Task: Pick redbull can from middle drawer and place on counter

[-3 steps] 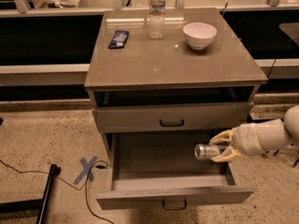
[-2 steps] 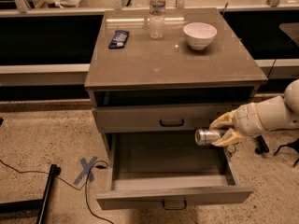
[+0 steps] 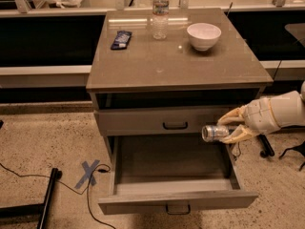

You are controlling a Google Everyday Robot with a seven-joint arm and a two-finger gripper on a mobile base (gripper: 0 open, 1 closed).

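My gripper (image 3: 233, 128) comes in from the right and is shut on the redbull can (image 3: 214, 132), holding it on its side. The can hangs in the air above the right part of the open middle drawer (image 3: 176, 168), level with the front of the shut upper drawer (image 3: 171, 120). The middle drawer is pulled out and nothing shows inside it. The counter (image 3: 176, 63) lies above and to the left of the gripper.
On the counter stand a clear plastic bottle (image 3: 160, 13) at the back, a white bowl (image 3: 204, 35) at the back right and a dark blue packet (image 3: 121, 39) at the back left. A blue tape cross (image 3: 88, 172) and a black cable lie on the floor at left.
The gripper has lifted the can out of the middle drawer, from near its right inner side up to the level of the upper drawer's front.
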